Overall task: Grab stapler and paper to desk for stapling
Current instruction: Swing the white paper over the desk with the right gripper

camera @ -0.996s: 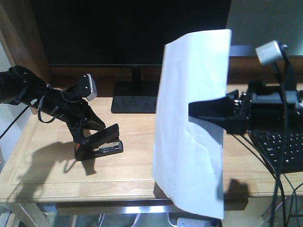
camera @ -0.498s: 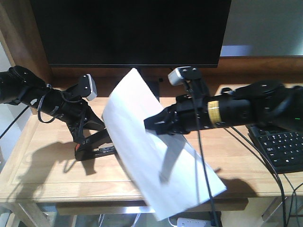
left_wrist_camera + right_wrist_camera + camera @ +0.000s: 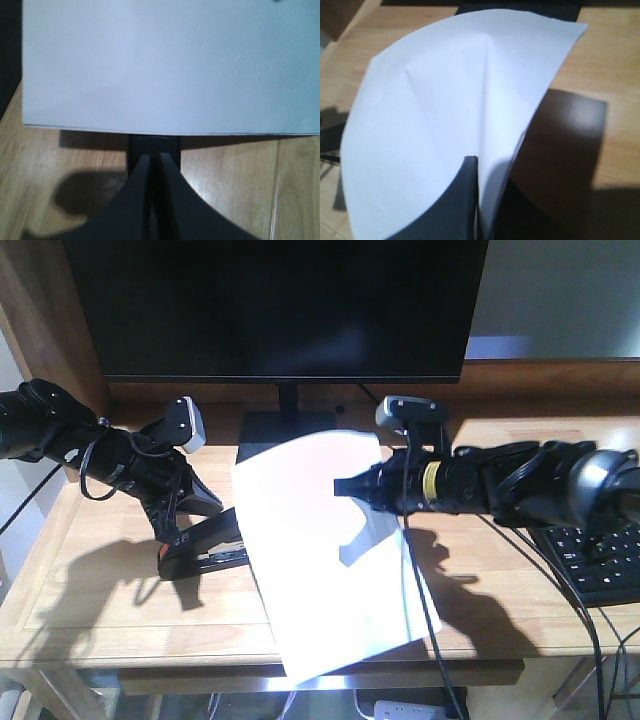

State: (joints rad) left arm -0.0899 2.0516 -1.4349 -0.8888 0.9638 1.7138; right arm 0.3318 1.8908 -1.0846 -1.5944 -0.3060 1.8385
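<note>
The black stapler [image 3: 210, 545] sits on the light-wood desk [image 3: 100, 590] at the left, with a bit of orange-red at its rear end. My left gripper [image 3: 178, 532] is shut above it; in the left wrist view the closed fingers [image 3: 152, 156] are above the stapler's black body [image 3: 152, 142]. My right gripper [image 3: 347, 486] is shut on the white paper [image 3: 320, 560], which slopes down over the desk with its left edge at the stapler's front. The paper fills the top of the left wrist view [image 3: 170, 65]. In the right wrist view the creased paper [image 3: 440, 115] curves around my right gripper [image 3: 476, 167].
A black monitor [image 3: 280, 300] on a flat base [image 3: 275, 440] stands at the back. A black keyboard [image 3: 600, 560] lies at the right, with cables hanging over the front edge. The paper's lower corner overhangs the desk's front edge. A wooden panel [image 3: 40, 320] rises at the far left.
My right arm has swung the paper from upright at the right down and leftward, so it now slopes over the desk next to the stapler. The left arm and stapler have not moved.
</note>
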